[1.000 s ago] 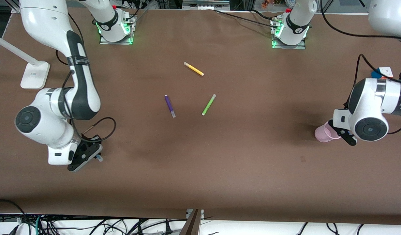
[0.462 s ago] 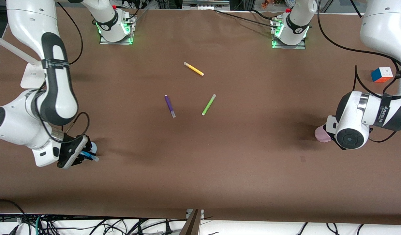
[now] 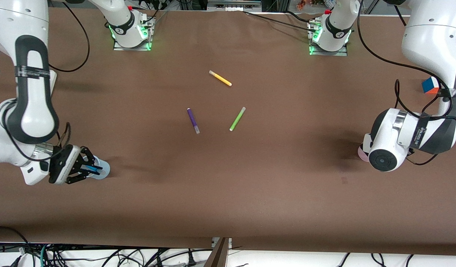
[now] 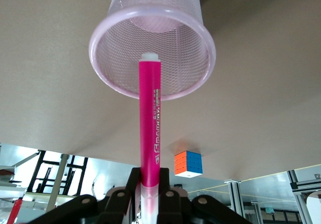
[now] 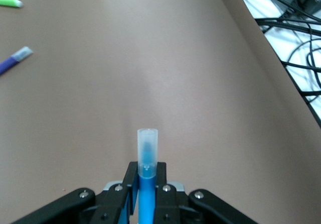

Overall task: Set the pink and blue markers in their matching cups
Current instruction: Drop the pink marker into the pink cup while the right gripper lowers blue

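Note:
My right gripper (image 3: pixel 90 169) is shut on the blue marker (image 3: pixel 94 170), near the right arm's end of the table. The marker's pale cap (image 5: pixel 147 148) sticks out past the fingers (image 5: pixel 131 176). The pale blue cup (image 3: pixel 103 170) sits right at the marker's end; it does not show in the right wrist view. My left gripper (image 4: pixel 150 176) is shut on the pink marker (image 4: pixel 150 118), whose tip is at the mouth of the pale pink cup (image 4: pixel 155 3). In the front view only an edge of the pink cup (image 3: pixel 360 152) shows beside the left wrist, which hides the gripper.
A yellow pen (image 3: pixel 220 78), a dark purple pen (image 3: pixel 193 120) and a green pen (image 3: pixel 237 118) lie mid-table. A Rubik's cube (image 3: pixel 430 85) sits near the left arm's end of the table, farther from the front camera than the pink cup.
My right gripper has swung with the blue marker toward the right arm's end of the table, uncovering the blue cup. My left wrist has moved over the pink cup, covering most of it.

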